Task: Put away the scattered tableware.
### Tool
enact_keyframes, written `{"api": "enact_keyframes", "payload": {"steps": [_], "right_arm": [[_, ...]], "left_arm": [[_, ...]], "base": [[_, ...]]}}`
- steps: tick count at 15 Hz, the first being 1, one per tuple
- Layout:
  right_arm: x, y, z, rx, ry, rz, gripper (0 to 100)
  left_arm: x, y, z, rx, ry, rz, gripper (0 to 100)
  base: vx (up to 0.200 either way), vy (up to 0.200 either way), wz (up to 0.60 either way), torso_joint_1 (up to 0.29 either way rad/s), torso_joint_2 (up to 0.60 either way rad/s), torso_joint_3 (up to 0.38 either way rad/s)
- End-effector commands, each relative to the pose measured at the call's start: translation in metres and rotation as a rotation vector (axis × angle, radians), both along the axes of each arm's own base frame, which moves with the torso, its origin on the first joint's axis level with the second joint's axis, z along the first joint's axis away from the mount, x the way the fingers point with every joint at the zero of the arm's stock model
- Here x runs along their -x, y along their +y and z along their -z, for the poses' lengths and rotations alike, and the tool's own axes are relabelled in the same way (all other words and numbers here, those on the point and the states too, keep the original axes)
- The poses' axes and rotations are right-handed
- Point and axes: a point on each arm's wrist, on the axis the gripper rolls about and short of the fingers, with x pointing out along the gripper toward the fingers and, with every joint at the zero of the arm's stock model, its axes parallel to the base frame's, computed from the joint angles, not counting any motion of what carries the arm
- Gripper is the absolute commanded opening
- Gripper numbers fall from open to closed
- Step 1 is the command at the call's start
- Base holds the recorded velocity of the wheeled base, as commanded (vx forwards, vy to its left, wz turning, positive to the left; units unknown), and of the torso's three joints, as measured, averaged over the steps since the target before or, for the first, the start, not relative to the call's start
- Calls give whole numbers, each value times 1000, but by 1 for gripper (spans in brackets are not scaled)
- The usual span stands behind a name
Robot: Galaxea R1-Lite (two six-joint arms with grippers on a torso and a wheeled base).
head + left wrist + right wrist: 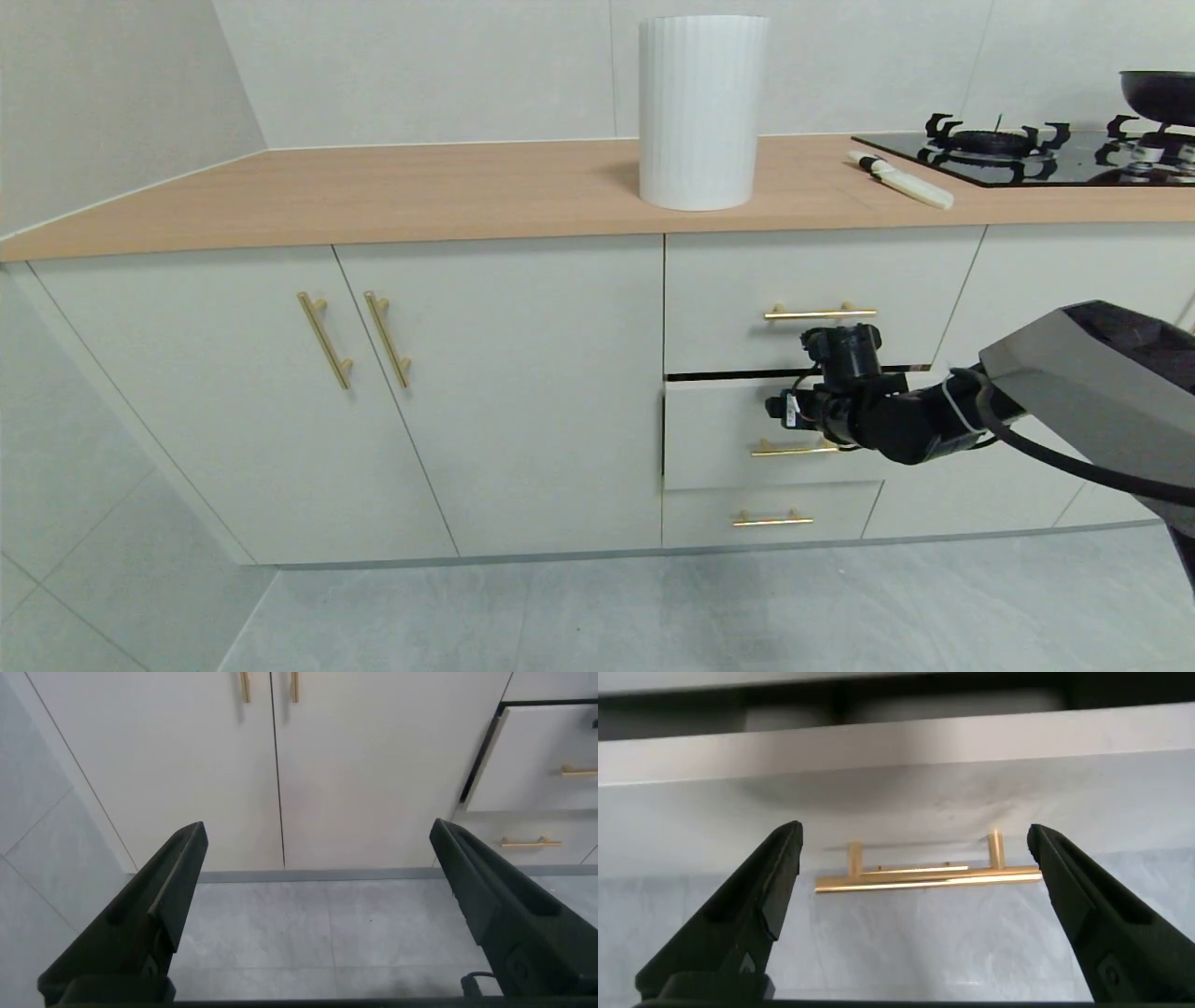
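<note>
- The knife [901, 179], pale blade and dark collar, lies slantwise on the wooden countertop [420, 191] toward its right end, between the front edge and the near left corner of the black gas hob [1027, 154]. Nothing grips it.
- A tall white ribbed cylinder [700, 112] stands upright around the middle of the countertop, nearer the front edge than the wall and well apart from the knife.
- A dark pan [1158, 93] sits on the hob's far right burner.
- Under the countertop, right of the double doors [523, 392], are three stacked drawers. The middle drawer [719, 429] stands slightly pulled out, with a dark gap along its top edge and left side. The top drawer [728, 289] and bottom drawer [700, 518] are closed.
- The right gripper [913, 845] is right at the middle drawer's front, its fingers spread wide with the gold bar handle [924, 877] between them and just ahead. It grasps nothing, and I cannot tell whether it touches the handle.
- The left gripper [318, 833] hangs low before the double doors, fingers released and wide apart, holding nothing, over the grey tiled floor [308, 924].
</note>
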Motion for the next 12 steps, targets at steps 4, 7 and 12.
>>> {"api": "enact_keyframes", "payload": {"steps": [4,7,12], "right_arm": [[-15,-9,14,2,-39,52,100],[-24,-12,13,-11,-91,83,100],[-39,-18,17,-10,-148,140,100]], "left_arm": [[0,0,0,0,0,-1,100],[0,0,0,0,0,-1,100],[0,0,0,0,0,-1,100]], "base": [[0,0,0,0,0,0],[0,0,0,0,0,0],[0,0,0,0,0,0]]}}
